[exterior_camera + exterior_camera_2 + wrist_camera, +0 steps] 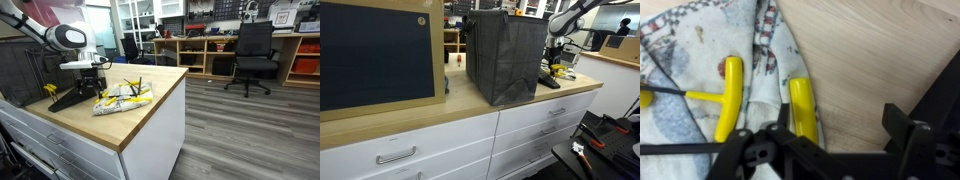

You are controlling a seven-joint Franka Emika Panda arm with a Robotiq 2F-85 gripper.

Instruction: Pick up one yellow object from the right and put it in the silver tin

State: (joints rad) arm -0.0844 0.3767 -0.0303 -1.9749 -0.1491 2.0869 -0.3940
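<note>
Wrist view: two glossy yellow handles lie flat, roughly parallel and apart, on a patterned cloth (760, 40) on the wooden counter (870, 60). The shafted yellow handle (728, 95) is slightly curved, with a thin dark shaft leaving its middle. The other yellow handle (803, 108) lies at the cloth's edge, its near end hidden.

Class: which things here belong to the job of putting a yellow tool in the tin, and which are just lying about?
Job: yellow-handled tools; gripper, open above them. The tin is not in view.

Lying about: cloth under the tools; dark rack; framed board; office chair.
</note>
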